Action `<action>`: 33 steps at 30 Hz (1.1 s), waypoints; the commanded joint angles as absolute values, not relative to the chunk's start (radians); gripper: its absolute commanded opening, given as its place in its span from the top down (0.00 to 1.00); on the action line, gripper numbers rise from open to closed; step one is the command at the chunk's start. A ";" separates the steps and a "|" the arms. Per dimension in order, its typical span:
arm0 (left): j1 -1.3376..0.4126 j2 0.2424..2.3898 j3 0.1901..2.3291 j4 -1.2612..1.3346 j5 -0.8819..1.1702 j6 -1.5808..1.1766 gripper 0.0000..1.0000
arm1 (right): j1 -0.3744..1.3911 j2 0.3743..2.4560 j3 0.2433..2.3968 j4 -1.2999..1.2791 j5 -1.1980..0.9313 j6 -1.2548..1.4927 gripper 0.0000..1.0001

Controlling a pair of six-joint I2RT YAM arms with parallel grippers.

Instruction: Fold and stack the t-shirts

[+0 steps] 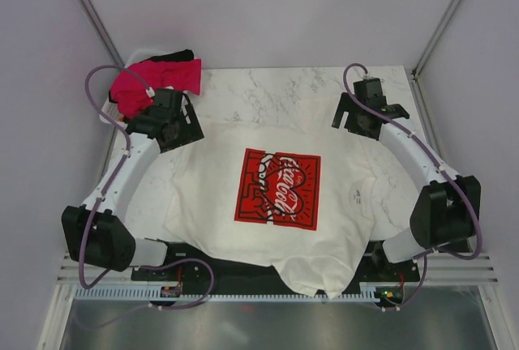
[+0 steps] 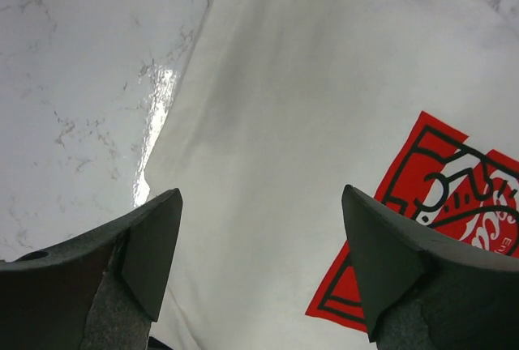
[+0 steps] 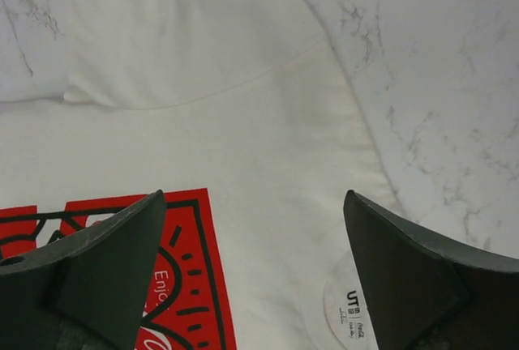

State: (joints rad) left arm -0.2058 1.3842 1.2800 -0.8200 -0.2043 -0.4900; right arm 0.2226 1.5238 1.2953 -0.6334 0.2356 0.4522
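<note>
Table (image 1: 292, 91): one, marbled white top.
White t-shirt (image 1: 211, 204): one, spread flat mid-table, red logo (image 1: 278, 189) facing up, one end draped over the near edge.
Red-pink t-shirt (image 1: 154, 78): one, bunched at far-left corner.
Black t-shirt (image 1: 174, 56): one, just behind the red-pink, mostly hidden.
Left gripper (image 2: 261, 196): jaws wide apart, nothing held, over white shirt's left edge.
Right gripper (image 3: 255, 196): same, over its far-right part.

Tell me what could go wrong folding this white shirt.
The white cloth t-shirt with the red rectangular print drapes off the near edge of the marble table between the arm bases; its hem may snag. It lies skewed and rumpled; folds could come out crooked. The left claw and right claw hang open above it; a shallow pinch might miss.
</note>
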 commanded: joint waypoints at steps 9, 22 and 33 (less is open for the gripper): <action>-0.227 1.555 1.123 -0.617 -0.107 -0.520 0.17 | 0.150 1.886 1.328 -0.666 0.126 0.526 0.05; -0.221 2.103 1.514 -0.610 -0.064 -0.528 0.17 | 0.072 2.432 2.025 -0.825 0.167 0.503 0.05; -0.193 2.467 2.229 -0.870 0.024 -0.540 0.16 | 0.034 2.613 2.427 -0.582 -0.064 0.456 0.02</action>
